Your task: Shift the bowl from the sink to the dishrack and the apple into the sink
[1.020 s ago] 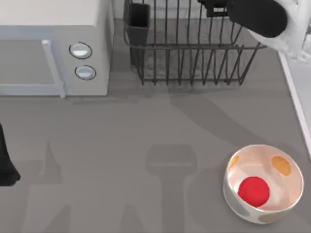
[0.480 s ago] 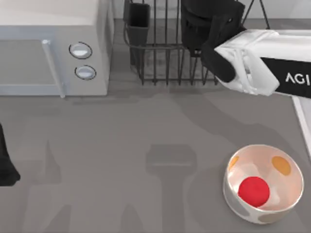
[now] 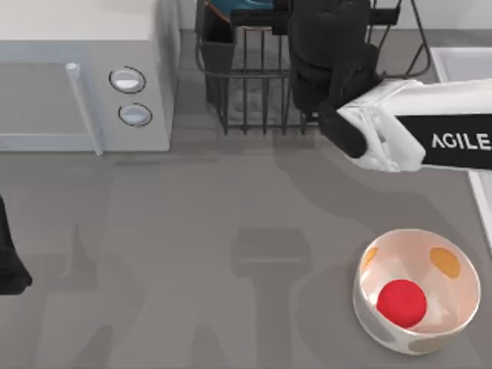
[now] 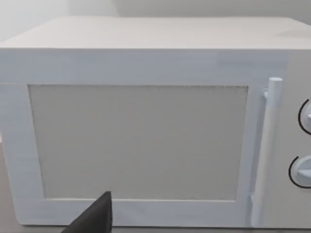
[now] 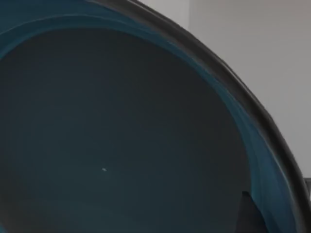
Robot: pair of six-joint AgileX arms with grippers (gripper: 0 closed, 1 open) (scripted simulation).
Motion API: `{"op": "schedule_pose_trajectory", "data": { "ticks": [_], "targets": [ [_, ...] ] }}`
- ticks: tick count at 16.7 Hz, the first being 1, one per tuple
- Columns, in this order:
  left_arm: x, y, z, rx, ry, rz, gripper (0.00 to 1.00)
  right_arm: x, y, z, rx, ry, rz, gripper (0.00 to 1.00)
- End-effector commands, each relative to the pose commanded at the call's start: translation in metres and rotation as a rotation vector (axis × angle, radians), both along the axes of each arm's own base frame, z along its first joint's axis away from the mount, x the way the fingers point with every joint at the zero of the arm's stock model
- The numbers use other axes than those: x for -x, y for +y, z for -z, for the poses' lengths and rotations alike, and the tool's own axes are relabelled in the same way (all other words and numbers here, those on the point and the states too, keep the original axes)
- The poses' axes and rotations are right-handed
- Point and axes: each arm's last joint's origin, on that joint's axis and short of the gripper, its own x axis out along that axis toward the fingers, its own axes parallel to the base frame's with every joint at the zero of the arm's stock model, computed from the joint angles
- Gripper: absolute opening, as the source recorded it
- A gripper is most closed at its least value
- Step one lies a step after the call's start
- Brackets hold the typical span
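1 gripper, the right, sits over the dishrack beside the bowl; finger state unclear.

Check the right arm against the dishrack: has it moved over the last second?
Yes. The right arm has swung toward the top view's left across the dishrack, now reaching over its middle bars.

The bowl is cut off by the top edge (right arm hiding the rest); dishrack likewise.
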Motion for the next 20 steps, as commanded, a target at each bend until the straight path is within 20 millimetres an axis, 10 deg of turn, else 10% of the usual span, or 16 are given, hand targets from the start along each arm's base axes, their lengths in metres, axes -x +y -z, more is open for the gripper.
{"op": "schedule_pose_trajectory", "data": {
  "ticks": [13, 20],
  "targets": [
    [0.0, 0.0, 0.0, 0.0, 0.0, 0.0, 1.0, 0.0, 0.0, 0.0, 0.0, 0.0, 0.0, 0.98],
    [0.0, 0.0, 0.0, 0.0, 0.0, 0.0, 1.0, 0.0, 0.0, 0.0, 0.0, 0.0, 0.0, 1.0]
  ]
}}
